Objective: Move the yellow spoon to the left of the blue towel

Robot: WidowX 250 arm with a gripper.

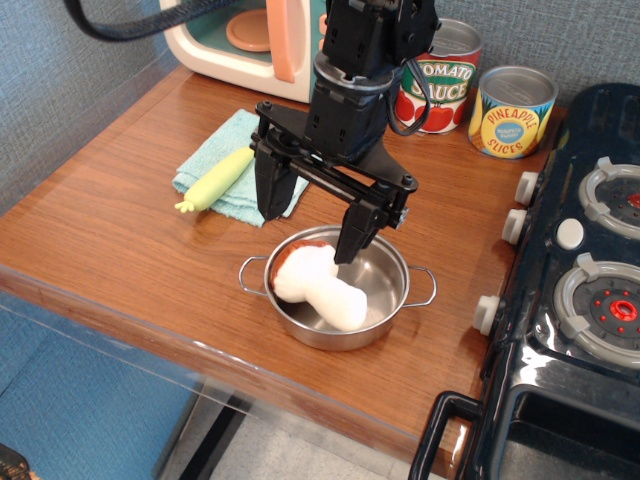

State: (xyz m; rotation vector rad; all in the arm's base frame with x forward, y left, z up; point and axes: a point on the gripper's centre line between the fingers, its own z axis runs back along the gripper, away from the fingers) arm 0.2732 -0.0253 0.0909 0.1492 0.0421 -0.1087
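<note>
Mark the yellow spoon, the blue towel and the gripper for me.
yellow spoon (218, 178): main view, middle of the handle.
blue towel (222, 146): main view, bare cloth above the spoon.
gripper (308, 228): main view, midway between the open fingertips.
</note>
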